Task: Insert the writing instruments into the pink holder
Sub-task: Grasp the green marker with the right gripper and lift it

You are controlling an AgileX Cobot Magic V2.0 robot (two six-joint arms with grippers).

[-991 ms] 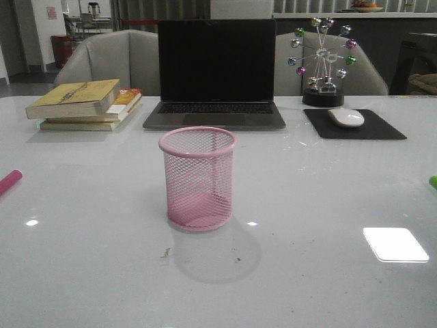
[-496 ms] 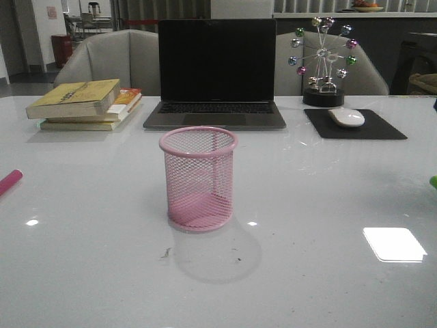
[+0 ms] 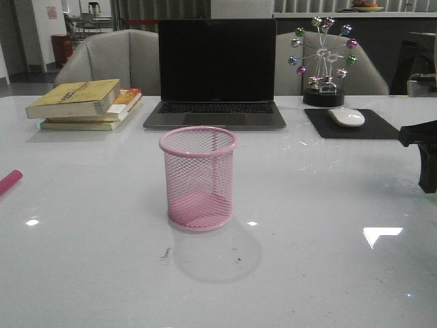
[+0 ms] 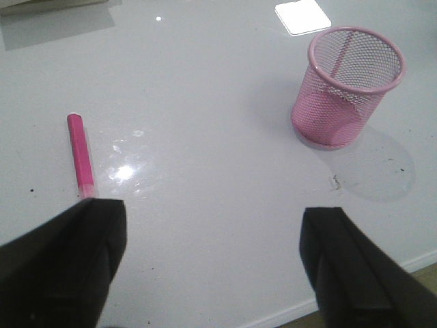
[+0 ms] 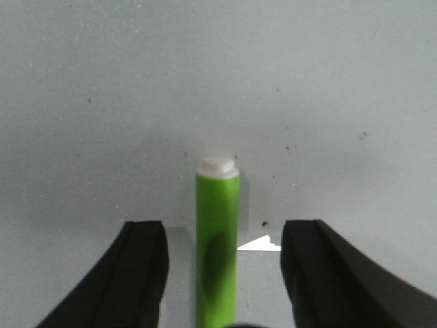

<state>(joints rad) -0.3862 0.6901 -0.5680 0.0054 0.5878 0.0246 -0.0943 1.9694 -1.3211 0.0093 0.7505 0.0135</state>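
In the middle of the white table (image 3: 328,260), as the front view showed it, the pink holder (image 3: 198,179) stood upright and empty, with an open dark laptop (image 3: 216,72) behind it. A stack of books (image 3: 85,104) lay to the left of the laptop, and to its right sat a white mouse (image 3: 346,117) on a black mouse pad (image 3: 355,126), with a small ornament of coloured balls (image 3: 322,61) just behind the pad. At the far left edge of the table only the end of the magenta pen (image 3: 9,182) showed, well apart from the holder. At the far right edge a dark part of the right arm (image 3: 422,150) reached in over the table; its fingers could not be made out there, and the green pen was not visible in this view.

In the left wrist view, the left gripper (image 4: 212,263) was spread wide and held nothing, its two black fingers (image 4: 65,263) well apart above the bare table. The magenta pen (image 4: 81,154) lay flat on the table just beyond one finger, not touched by it. The pink holder (image 4: 346,85) stood upright farther off, toward the other finger's side, well apart from the pen.

In the right wrist view, the right gripper (image 5: 222,273) was open, with its fingers (image 5: 130,280) on either side of the lime green pen (image 5: 217,246). The pen lay flat on the table between them, its white tip (image 5: 218,164) pointing away from the wrist, with a clear gap on each side, so neither finger touched it.
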